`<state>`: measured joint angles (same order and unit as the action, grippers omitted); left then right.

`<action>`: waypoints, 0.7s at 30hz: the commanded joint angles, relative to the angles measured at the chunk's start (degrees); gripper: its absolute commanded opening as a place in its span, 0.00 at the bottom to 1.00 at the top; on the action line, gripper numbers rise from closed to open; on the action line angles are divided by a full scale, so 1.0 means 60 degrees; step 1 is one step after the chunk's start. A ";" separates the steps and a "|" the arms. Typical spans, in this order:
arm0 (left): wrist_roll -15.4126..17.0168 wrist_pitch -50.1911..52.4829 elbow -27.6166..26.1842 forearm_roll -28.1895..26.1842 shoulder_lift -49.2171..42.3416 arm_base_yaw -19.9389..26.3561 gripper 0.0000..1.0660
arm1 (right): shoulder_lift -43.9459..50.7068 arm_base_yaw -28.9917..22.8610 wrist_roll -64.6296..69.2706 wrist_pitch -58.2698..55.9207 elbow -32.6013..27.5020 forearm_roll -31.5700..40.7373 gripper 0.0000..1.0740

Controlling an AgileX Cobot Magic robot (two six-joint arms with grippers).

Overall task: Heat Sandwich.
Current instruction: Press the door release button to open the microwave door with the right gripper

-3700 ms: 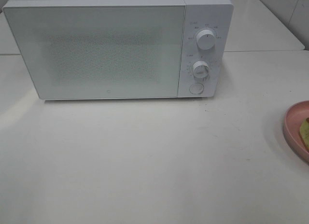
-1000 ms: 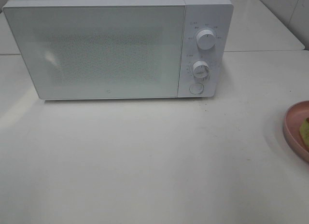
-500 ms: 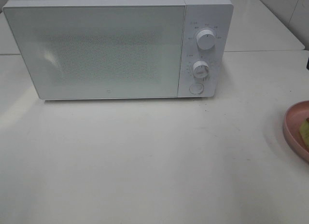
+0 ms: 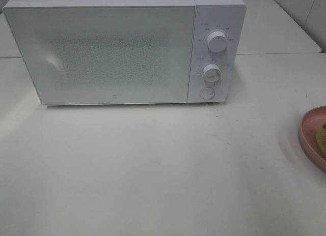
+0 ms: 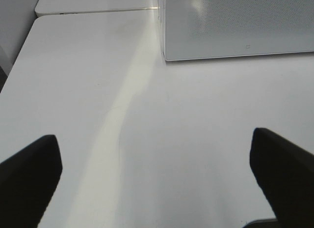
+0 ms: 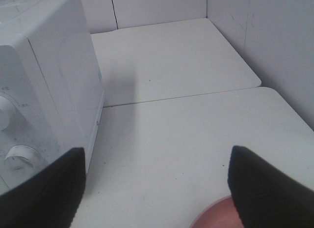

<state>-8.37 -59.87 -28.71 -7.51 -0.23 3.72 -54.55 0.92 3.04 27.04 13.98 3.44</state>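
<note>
A sliver of the sandwich (image 4: 322,138), yellow-green, shows at the right edge of the high view, lying on a pink plate (image 4: 308,134) cut off by the frame. The white microwave (image 4: 127,48) stands at the back with its door shut. Neither gripper appears in the high view. In the left wrist view my left gripper (image 5: 157,176) stands wide open over bare table, near the microwave's lower left corner (image 5: 235,26). In the right wrist view my right gripper (image 6: 157,184) is open above the table, with the plate's rim (image 6: 213,215) just below and the microwave's knobs (image 6: 19,156) to one side.
The white table (image 4: 153,170) spreads in front of the microwave. A second tabletop (image 6: 167,56) lies behind, bounded by white walls (image 6: 274,46) on the right. The microwave has two knobs (image 4: 217,42) and a round button (image 4: 206,93).
The high view stays nearly the same; a dark bit at its right edge half a second ago is gone. A bright reflection appeared on the microwave door since the oldest frame.
</note>
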 commanded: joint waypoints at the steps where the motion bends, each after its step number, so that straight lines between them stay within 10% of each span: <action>1: 0.0000 0.0124 0.0029 -0.0076 -0.0220 -0.0057 0.95 | -0.0143 -0.0115 -0.0067 0.0363 -0.0029 0.0038 0.71; 21: 0.0000 0.0124 0.0029 -0.0076 -0.0220 -0.0057 0.95 | -0.3887 -0.5052 -0.3218 0.4421 -0.0029 0.4765 0.71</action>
<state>-8.37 -59.87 -28.71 -7.51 -0.23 3.72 -75.11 -26.30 -14.61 48.82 13.92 27.73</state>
